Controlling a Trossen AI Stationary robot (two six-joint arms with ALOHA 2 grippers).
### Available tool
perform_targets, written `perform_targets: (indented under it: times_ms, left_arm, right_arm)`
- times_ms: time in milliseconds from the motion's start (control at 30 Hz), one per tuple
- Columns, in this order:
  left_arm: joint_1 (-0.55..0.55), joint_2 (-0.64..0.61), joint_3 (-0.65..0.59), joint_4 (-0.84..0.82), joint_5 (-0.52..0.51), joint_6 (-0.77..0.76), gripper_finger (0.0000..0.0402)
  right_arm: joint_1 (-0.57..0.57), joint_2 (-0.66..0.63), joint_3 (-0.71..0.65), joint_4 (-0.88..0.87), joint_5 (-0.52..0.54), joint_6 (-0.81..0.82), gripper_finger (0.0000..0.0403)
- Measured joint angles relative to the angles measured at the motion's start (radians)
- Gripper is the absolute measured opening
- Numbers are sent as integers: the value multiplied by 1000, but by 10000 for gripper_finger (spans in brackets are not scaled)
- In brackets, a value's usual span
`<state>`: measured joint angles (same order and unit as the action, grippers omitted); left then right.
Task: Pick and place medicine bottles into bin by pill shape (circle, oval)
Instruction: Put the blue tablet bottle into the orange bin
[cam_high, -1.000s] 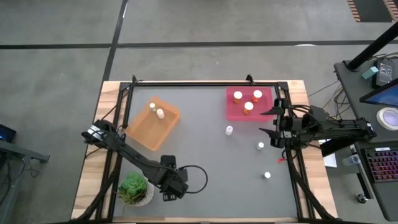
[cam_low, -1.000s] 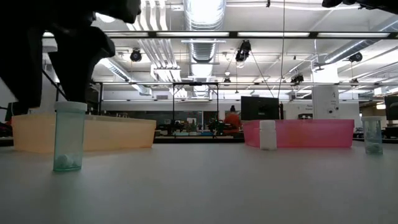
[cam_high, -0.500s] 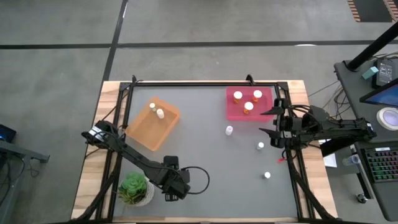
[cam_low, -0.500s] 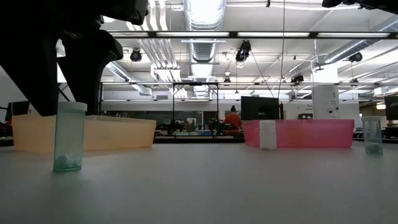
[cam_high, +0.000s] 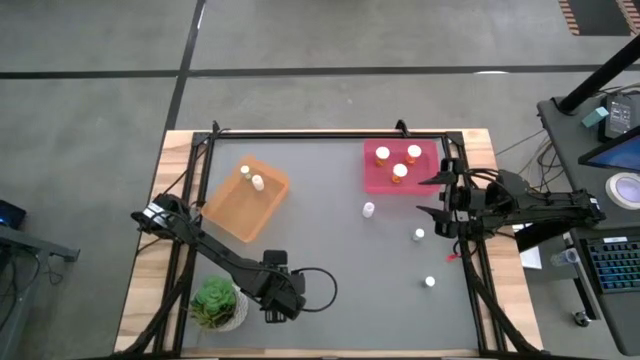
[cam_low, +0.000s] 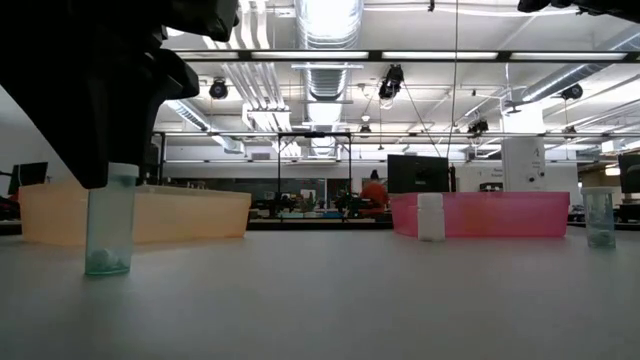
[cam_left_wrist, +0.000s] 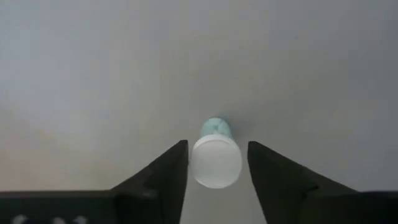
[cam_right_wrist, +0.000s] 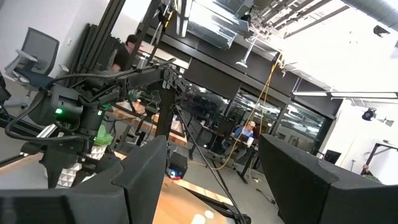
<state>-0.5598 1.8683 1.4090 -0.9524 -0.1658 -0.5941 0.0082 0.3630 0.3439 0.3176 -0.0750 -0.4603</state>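
My left gripper (cam_high: 272, 312) is open near the table's front edge and points down over a clear, green-tinted bottle (cam_low: 110, 225) that stands upright on its base. In the left wrist view its fingers stand on either side of the bottle's white cap (cam_left_wrist: 216, 162), with narrow gaps. In the low view the gripper hides only part of the cap. My right gripper (cam_high: 432, 195) is open and empty, held above the table's right side. Three more bottles stand loose on the table: a white one (cam_high: 368, 209) and two others (cam_high: 419, 234) (cam_high: 429, 282).
A pink bin (cam_high: 375, 178) at the far right holds three orange bottles. An orange bin (cam_high: 228, 215) at the far left holds two bottles. A potted green plant (cam_high: 216, 300) stands just left of my left gripper. The left arm's own dark cable loops above the table beside that gripper.
My left gripper has come down over the green-tinted bottle. A second ago it hung above the cap; now its fingers reach down around the cap. The bottle has stayed in place.
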Motion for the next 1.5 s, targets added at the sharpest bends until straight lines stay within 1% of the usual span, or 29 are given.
perform_targets:
  times_ms: [133,233,367,500,667,767,967,1167,1367,1500]
  left_arm:
    - [0,0,0,0,0,0,113]
    - [0,0,0,0,0,0,96]
    - [4,-2,17,-14,13,5,94]
    - [34,-33,68,-94,16,35,98]
    - [97,-131,72,-114,-11,105,99]
    - [141,-209,58,-122,-53,154,99]
    - [238,-366,32,-204,-152,218,99]
    - [358,-530,-65,-217,-174,235,99]
    - [478,-676,-232,-209,-176,185,99]
    - [554,-748,-343,-209,-176,157,99]
  right_arm:
    - [0,0,0,0,0,0,247]
    - [0,0,0,0,0,0,247]
    - [0,0,0,0,0,0,247]
    - [0,0,0,0,1,0,247]
    - [0,0,0,-2,3,0,247]
    - [0,0,0,-6,4,1,247]
    - [0,1,0,-9,27,-4,247]
    - [0,2,0,-9,29,-8,247]
    - [0,2,0,-9,33,-10,247]
    - [0,2,0,-9,33,-11,247]
